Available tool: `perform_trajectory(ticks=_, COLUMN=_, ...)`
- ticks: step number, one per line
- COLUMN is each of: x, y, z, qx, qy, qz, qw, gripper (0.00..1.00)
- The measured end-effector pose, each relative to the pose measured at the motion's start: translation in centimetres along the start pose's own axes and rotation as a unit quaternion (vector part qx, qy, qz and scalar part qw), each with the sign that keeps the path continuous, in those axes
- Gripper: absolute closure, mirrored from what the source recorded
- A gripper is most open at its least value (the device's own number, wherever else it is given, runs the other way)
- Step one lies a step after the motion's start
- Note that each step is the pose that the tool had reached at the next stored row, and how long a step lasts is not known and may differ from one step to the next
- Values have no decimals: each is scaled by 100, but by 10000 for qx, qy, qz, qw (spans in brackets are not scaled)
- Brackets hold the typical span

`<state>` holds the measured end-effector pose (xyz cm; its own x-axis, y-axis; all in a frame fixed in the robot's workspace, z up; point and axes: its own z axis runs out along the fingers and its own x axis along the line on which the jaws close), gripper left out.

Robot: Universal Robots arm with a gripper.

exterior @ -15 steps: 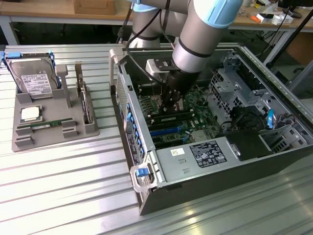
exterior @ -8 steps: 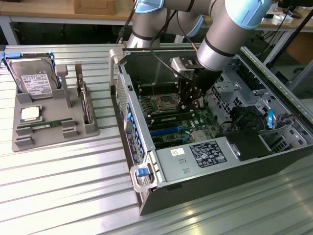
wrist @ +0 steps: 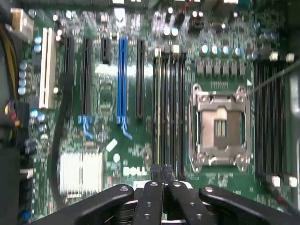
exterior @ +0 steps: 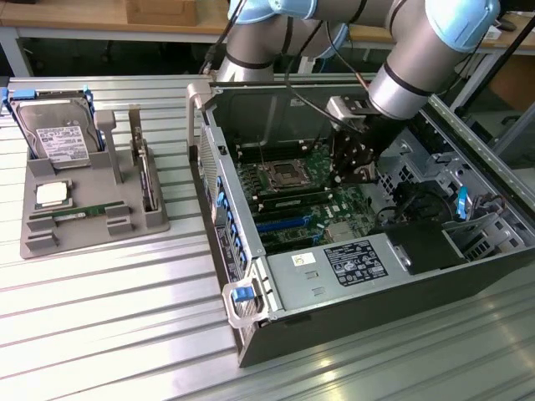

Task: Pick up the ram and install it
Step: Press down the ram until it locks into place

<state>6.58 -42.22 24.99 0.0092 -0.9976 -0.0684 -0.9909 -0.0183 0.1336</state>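
My claw (wrist: 161, 176), fingers pressed together and holding nothing, hangs inside the open computer case (exterior: 251, 276) over the green motherboard (wrist: 131, 154), while the ram (exterior: 79, 214) lies in the grey tray (exterior: 50, 238) on the worktop (exterior: 125, 317).

- A robotics lab or workshop is showing here: a ribbed aluminium bench (exterior: 100, 317) is carrying an opened computer case (exterior: 351, 276).
- A grey parts fixture (exterior: 84, 209) is sitting beside it.
- Wooden workbenches (exterior: 100, 21) are standing behind.
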Motion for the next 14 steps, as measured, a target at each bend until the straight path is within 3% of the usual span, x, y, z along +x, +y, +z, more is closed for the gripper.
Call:
perform_trajectory(ticks=2, x=1, y=-155, z=-26, qx=-12, qy=0, qz=0, qw=10000, gripper=90)
perform_trajectory(ticks=3, x=-2, y=-189, z=-79, qx=-12, qy=1, qz=0, qw=10000, gripper=90)
perform_trajectory(ticks=8, x=-32, y=-145, z=-517, qx=-12, qy=0, qz=0, qw=10000, gripper=90)
perform_trajectory(ticks=14, x=-33, y=-143, z=-541, qx=-8, qy=-9, qz=63, qw=10000, gripper=90)
